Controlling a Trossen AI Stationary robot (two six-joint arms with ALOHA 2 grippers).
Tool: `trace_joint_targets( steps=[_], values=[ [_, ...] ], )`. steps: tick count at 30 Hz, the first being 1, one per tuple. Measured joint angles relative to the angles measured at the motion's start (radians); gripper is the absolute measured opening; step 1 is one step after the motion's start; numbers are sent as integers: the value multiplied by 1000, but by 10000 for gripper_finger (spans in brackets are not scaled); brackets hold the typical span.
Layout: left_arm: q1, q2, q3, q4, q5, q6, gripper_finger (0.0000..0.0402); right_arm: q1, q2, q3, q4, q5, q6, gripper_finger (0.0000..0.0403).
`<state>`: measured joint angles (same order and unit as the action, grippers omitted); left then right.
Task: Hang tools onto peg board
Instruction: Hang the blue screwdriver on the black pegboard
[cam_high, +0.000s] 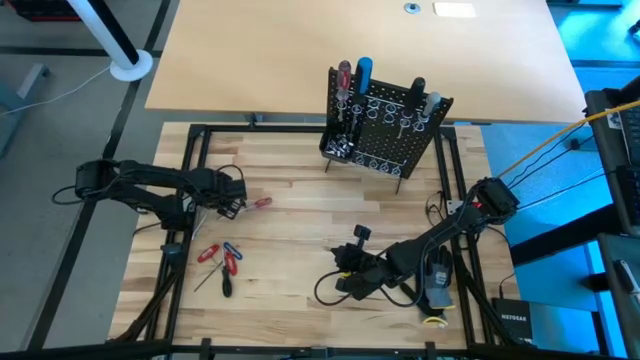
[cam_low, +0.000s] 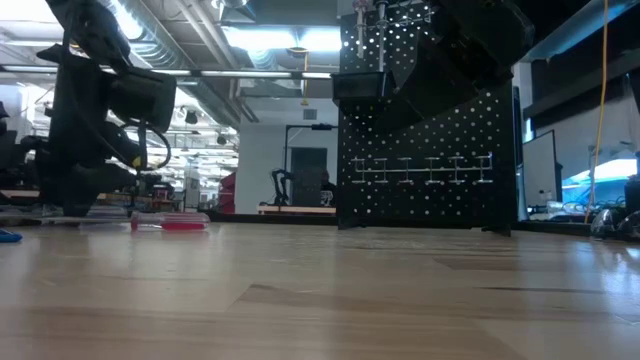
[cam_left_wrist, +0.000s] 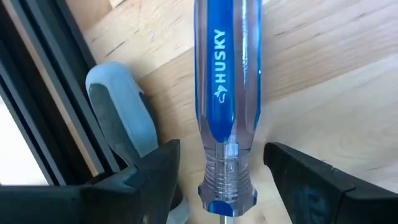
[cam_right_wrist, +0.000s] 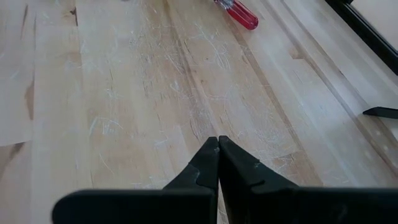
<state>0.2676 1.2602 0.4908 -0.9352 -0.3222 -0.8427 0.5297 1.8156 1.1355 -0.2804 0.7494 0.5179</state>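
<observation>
Between the part-open fingers of my left tool (cam_left_wrist: 221, 180) at the tabletop's (cam_high: 300, 225) left side lies the blue screwdriver (cam_left_wrist: 227, 93), ungripped, handle running lengthwise through the gap.

Even, bright overhead light on the table (cam_high: 300, 215); ceiling lights (cam_low: 290, 40) blown out in low view. Left fingers (cam_left_wrist: 155, 174) soft, blue screwdriver (cam_left_wrist: 227, 93) between them sharp with glare.

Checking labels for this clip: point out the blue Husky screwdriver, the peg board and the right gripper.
blue Husky screwdriver (cam_left_wrist: 225, 93), left wrist view, on the blue handle at the lettering.
peg board (cam_high: 395, 125), high view, on the black perforated panel.
right gripper (cam_right_wrist: 217, 163), right wrist view, on the shut fingertips.
</observation>
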Motion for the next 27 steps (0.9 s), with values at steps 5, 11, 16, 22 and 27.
trace_joint_targets(
  steps=[5,11,16,22,27],
  values=[
    [0,0,0,1,1,11,231,0,0,0,-1,0,0,10],
    [0,1,0,18,13,6,162,0,0,0,-1,1,0,10],
    [-1,1,1,28,22,5,96,0,0,0,-1,1,0,10],
    [-32,-34,1,13,-16,-6,78,0,0,0,-1,0,0,10],
    [-75,-102,52,-25,-30,-14,96,0,0,0,-1,-1,0,10]
  ],
)
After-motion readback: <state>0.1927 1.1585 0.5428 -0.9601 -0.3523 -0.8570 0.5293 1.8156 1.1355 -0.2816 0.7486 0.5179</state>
